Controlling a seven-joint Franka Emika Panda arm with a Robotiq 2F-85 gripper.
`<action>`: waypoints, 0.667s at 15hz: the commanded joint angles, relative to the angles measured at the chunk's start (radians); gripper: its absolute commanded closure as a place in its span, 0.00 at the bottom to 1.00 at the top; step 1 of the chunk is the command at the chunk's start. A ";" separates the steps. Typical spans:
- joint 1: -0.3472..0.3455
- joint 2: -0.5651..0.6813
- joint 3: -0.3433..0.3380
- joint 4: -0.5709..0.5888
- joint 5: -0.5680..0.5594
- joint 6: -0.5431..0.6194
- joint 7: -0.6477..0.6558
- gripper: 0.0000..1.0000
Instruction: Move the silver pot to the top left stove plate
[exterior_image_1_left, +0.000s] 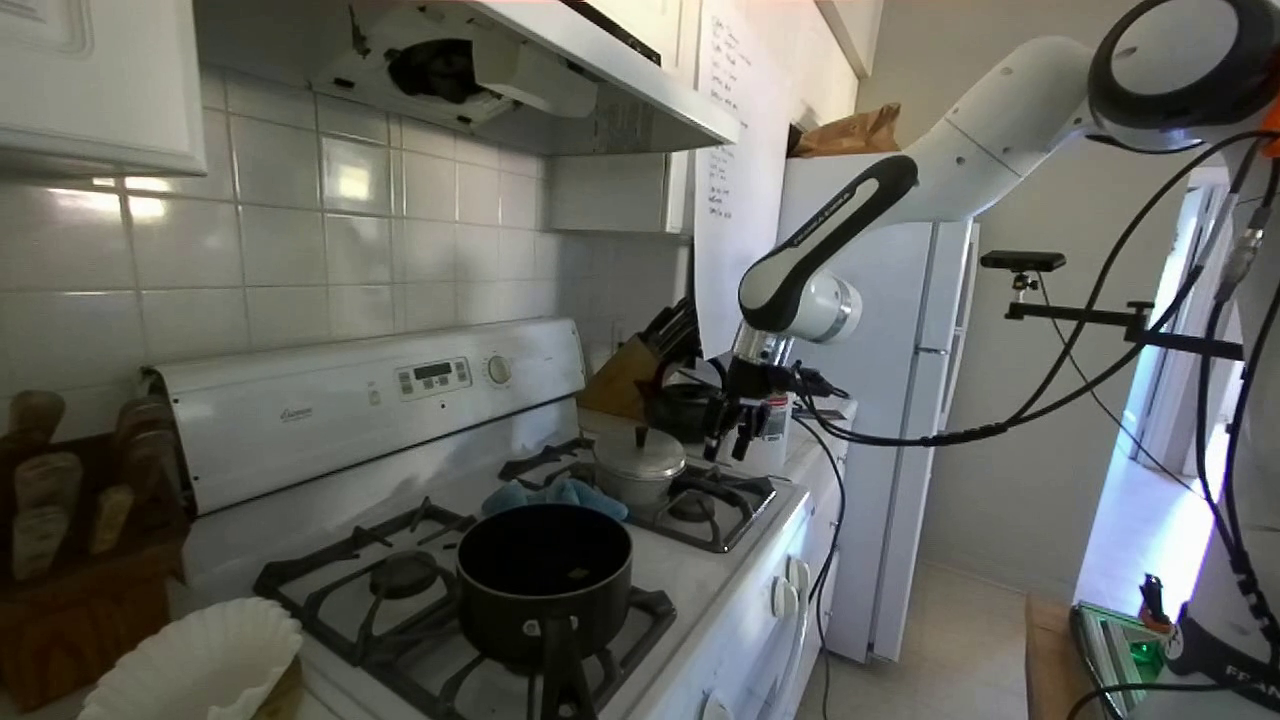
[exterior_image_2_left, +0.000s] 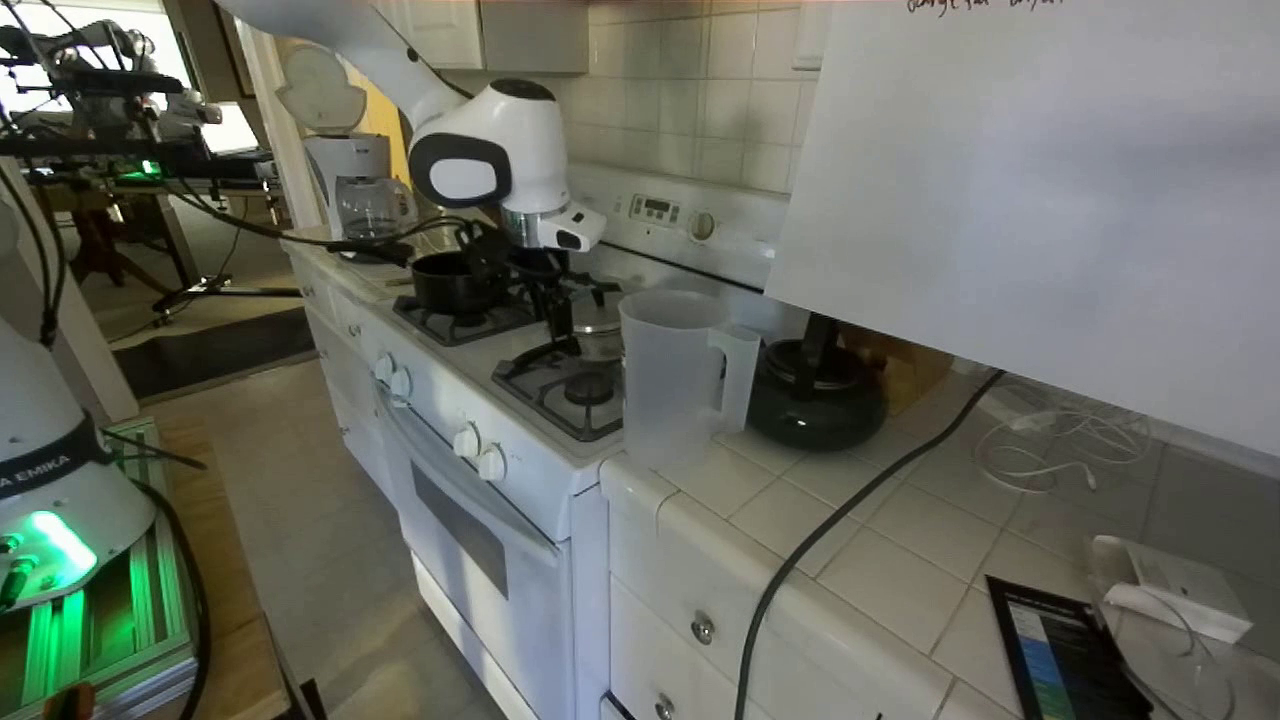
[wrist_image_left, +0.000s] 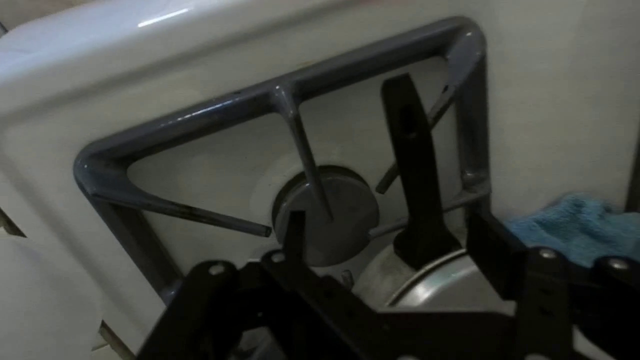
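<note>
Could tip silver pot (wrist_image_left: 445, 289) by lowering spread, empty end effector (wrist_image_left: 386, 217) off-centre onto handle (wrist_image_left: 419, 170) pointing towards 12 o'clock in wrist view.

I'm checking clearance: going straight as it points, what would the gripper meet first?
Probably the black handle of the silver pot, between the tips of the open gripper in the wrist view; depth is unclear.

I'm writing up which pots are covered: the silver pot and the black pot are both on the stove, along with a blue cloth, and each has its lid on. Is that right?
Not quite: the black pot is uncovered; an exterior view shows straight into it. The silver pot does have its lid on, and both sit on the stove with the blue cloth.
</note>
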 joint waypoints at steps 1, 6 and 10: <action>-0.041 -0.140 -0.020 -0.014 0.133 -0.199 -0.056 0.00; -0.063 -0.125 -0.138 0.097 0.186 -0.485 -0.029 0.00; -0.090 -0.015 -0.188 0.205 0.225 -0.679 -0.055 0.00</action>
